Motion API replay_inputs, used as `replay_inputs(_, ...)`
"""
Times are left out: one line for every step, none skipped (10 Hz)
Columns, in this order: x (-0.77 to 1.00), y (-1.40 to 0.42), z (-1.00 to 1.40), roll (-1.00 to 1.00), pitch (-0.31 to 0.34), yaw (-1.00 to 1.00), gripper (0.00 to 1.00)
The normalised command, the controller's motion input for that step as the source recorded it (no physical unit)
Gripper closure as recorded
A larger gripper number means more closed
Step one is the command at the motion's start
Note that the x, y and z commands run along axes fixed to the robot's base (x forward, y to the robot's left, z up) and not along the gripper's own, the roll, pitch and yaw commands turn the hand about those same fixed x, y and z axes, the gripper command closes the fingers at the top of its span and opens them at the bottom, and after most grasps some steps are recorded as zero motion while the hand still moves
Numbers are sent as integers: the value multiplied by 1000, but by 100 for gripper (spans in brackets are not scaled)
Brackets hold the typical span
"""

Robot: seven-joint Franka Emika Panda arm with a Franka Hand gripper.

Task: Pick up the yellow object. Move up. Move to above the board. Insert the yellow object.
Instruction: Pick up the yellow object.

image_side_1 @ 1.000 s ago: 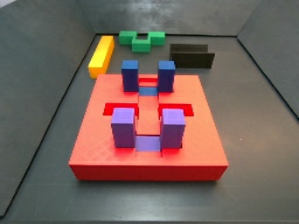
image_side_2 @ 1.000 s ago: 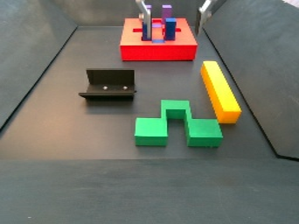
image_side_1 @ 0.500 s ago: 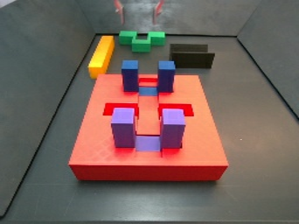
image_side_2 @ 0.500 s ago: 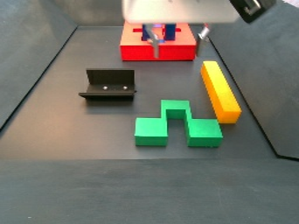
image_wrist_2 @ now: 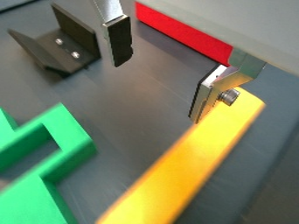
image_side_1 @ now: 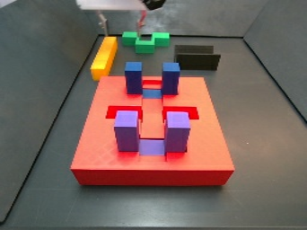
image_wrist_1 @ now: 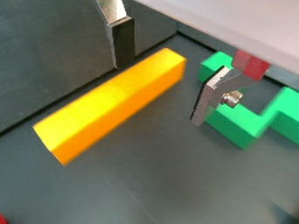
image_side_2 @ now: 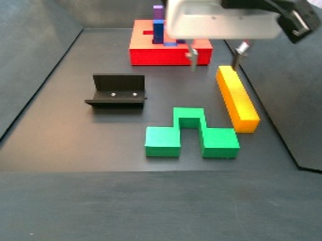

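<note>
The yellow object (image_side_2: pixel 236 96) is a long yellow-orange bar lying flat on the dark floor beside the board; it also shows in a side view (image_side_1: pixel 106 56). The board (image_side_1: pixel 150 148) is a red slab with blue and purple posts. My gripper (image_side_2: pixel 216 55) is open and empty, hovering above and beside the bar's middle. In both wrist views its fingers (image_wrist_1: pixel 122 39) (image_wrist_2: pixel 117 39) stand wide apart above the floor, and the bar (image_wrist_1: pixel 111 105) (image_wrist_2: pixel 198 166) lies below them, untouched. In a side view the gripper's (image_side_1: pixel 120 7) body and both fingers show at the edge.
A green notched block (image_side_2: pixel 189 134) (image_wrist_1: pixel 251 109) lies next to the bar's far end. The dark fixture (image_side_2: pixel 117 92) (image_wrist_2: pixel 59 44) stands on the floor on the other side. Grey walls enclose the floor. The board's red edge (image_wrist_2: pixel 187 35) shows behind the fingers.
My gripper has moved sideways toward the yellow bar and come down lower. It stays open. Nothing on the floor has moved.
</note>
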Motion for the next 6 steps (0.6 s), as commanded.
replay_inputs(-157,0,-120,17,-27,-111,0)
replay_inputs(-197,0,-177,94,-19,-83,0)
replay_inputs(-366,6,-251,197,-27,-143,0)
replay_inputs(-460,0,-249,171,-47,-143,0)
replay_inputs(-320,0,-114,51,-31,-120,0)
replay_inputs(-94,0,0,0,-9,0,0)
